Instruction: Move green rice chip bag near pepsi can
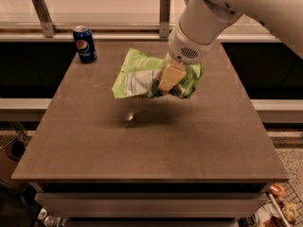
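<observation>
The green rice chip bag point(137, 74) is a crumpled lime-green bag with a white label panel. It hangs in the air above the middle of the brown table point(151, 141), with its shadow on the table below it. My gripper point(171, 82) is shut on the bag's right part; one tan finger point(170, 77) shows in front of the bag. The white arm comes down from the upper right. The pepsi can point(84, 43) stands upright at the table's far left corner, apart from the bag and to its left.
A light counter with two metal posts point(164, 14) runs behind the table. A dark gap lies on both sides of the table. Small items lie on the floor at the lower right point(277, 207).
</observation>
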Controlling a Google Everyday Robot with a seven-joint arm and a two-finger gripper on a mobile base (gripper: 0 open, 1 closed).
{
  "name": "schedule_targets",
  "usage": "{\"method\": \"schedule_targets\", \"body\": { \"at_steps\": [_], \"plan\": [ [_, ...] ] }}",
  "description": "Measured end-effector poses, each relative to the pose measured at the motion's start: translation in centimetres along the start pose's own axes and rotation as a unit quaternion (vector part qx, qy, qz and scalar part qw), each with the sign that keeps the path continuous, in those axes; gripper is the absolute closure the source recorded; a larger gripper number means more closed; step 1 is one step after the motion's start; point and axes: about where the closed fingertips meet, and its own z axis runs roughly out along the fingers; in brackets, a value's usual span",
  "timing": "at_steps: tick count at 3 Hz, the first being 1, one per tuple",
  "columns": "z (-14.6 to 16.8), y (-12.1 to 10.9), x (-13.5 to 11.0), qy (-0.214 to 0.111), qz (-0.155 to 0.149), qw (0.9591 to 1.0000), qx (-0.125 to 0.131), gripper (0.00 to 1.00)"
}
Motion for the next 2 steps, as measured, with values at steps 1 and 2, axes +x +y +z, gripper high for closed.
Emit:
{"method": "schedule_targets", "body": {
  "at_steps": [1,2],
  "plan": [
    [-0.6,-4.0,-0.9,0.005,-0.013,0.9995,0.028,1.0],
    [-0.7,-8.4,-2.6,0.008,-0.028,0.9972,0.068,1.0]
  ]
}}
